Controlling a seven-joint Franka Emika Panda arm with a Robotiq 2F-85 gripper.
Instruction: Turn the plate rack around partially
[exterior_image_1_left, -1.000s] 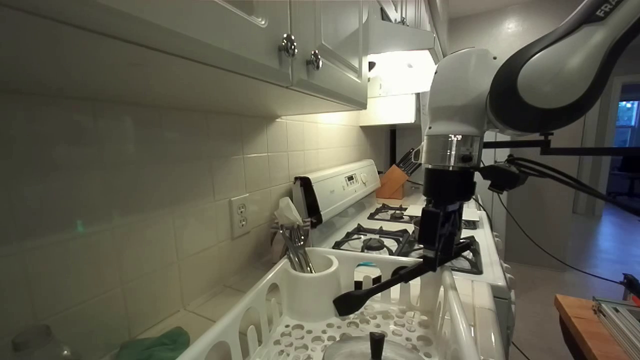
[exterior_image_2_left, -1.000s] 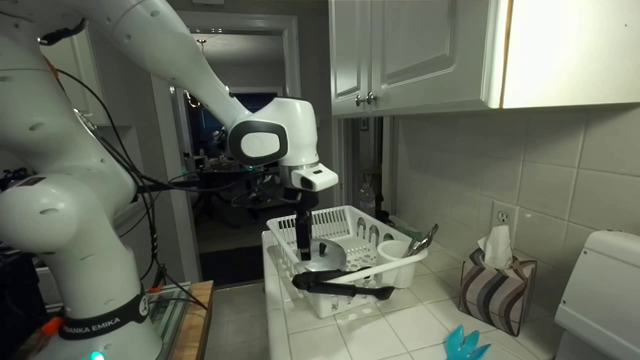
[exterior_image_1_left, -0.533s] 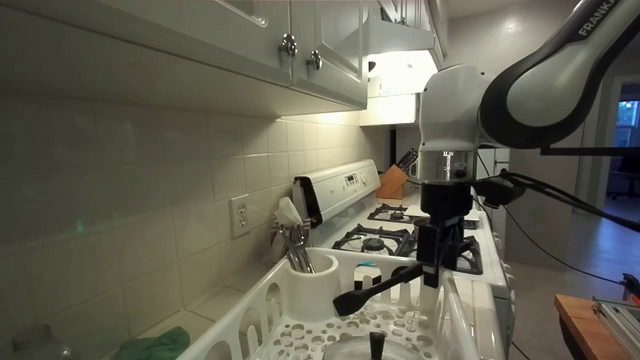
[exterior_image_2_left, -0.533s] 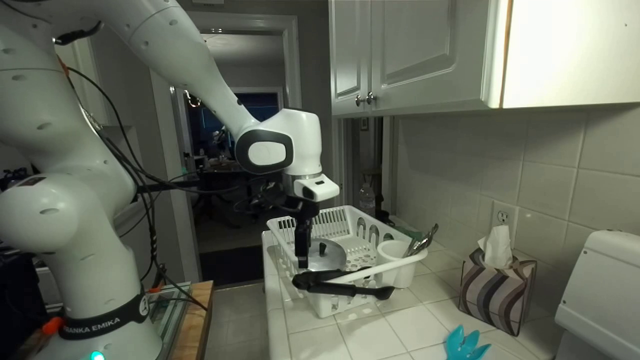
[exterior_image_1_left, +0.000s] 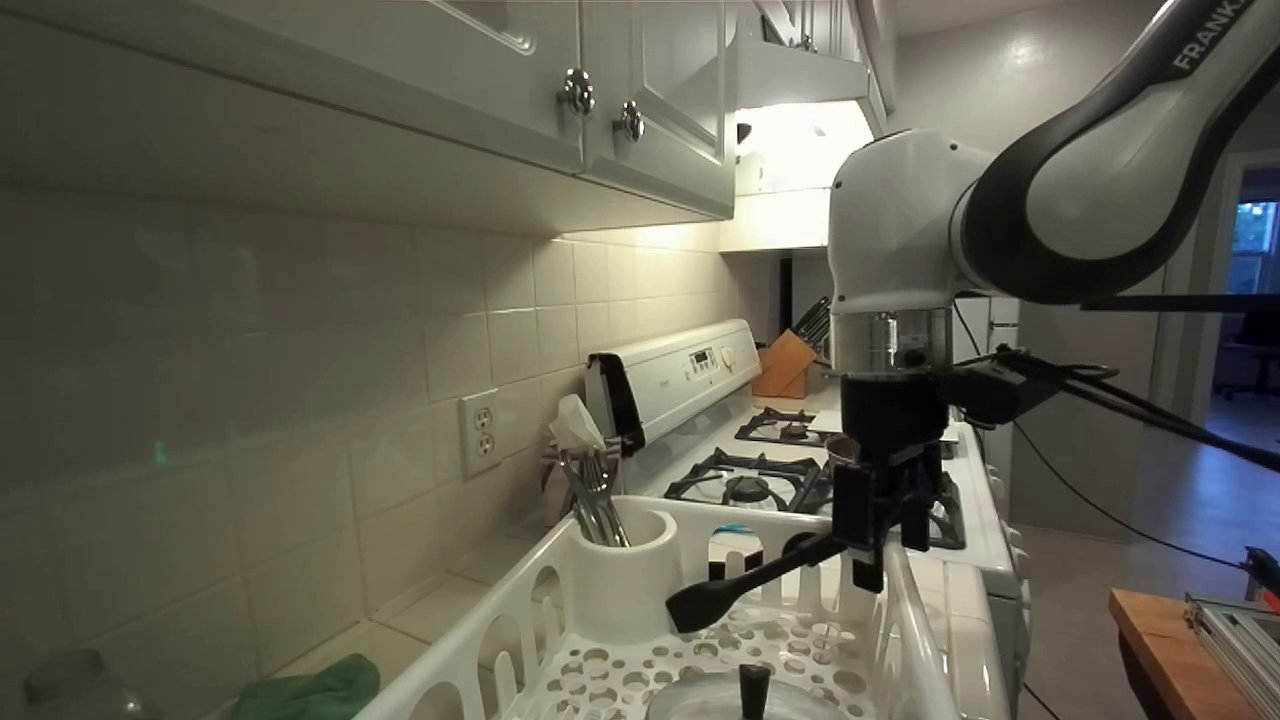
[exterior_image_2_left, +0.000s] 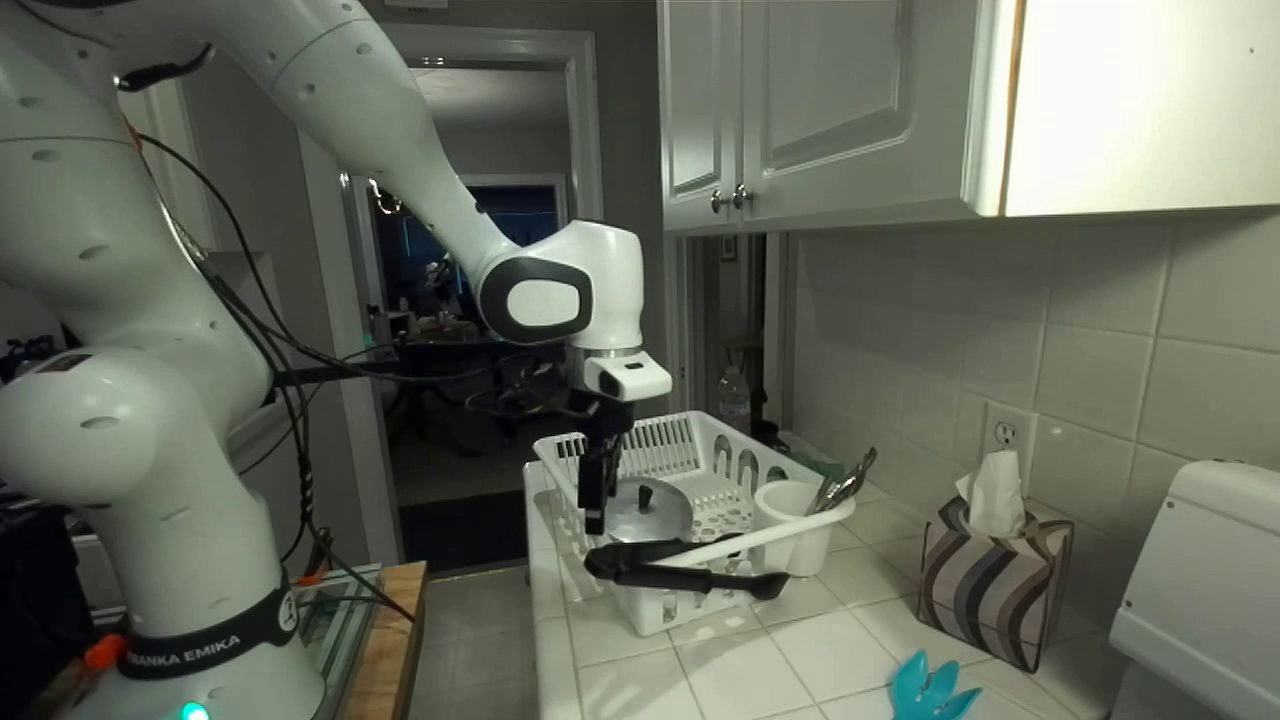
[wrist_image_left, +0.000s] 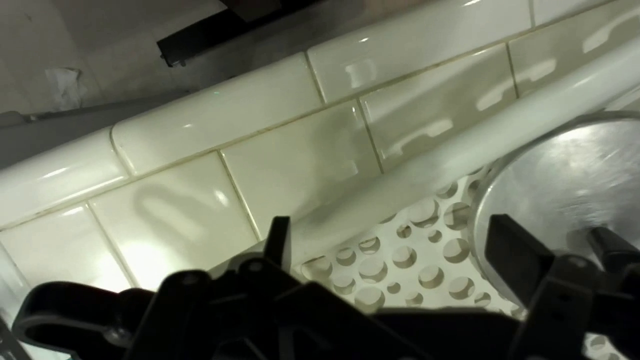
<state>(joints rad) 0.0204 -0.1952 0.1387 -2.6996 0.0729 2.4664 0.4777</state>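
Note:
The plate rack is a white plastic basket with slotted sides and a holed floor. It sits on the tiled counter in both exterior views, its utensil cup (exterior_image_1_left: 625, 590) at one corner and its slotted end wall (exterior_image_2_left: 668, 448) opposite. Its rim (wrist_image_left: 440, 157) crosses the wrist view diagonally. My gripper (wrist_image_left: 395, 247) is open with nothing between its fingers. It points down at the rack's long side in both exterior views (exterior_image_1_left: 890, 560) (exterior_image_2_left: 596, 522). In the wrist view one finger overlaps the rim and the other the metal lid; I cannot tell whether either touches.
A metal lid (exterior_image_2_left: 650, 512) with a black knob is in the rack. Black tongs (exterior_image_2_left: 690, 575) lie across its end rim. Forks (exterior_image_1_left: 598, 500) stand in the cup. A tissue box (exterior_image_2_left: 995, 580), a blue item (exterior_image_2_left: 930, 690) and the stove (exterior_image_1_left: 670, 370) are nearby.
My gripper has come down towards the rack's long side and shifted slightly sideways, with a small turn of the wrist. The rack, lid and tongs have not moved.

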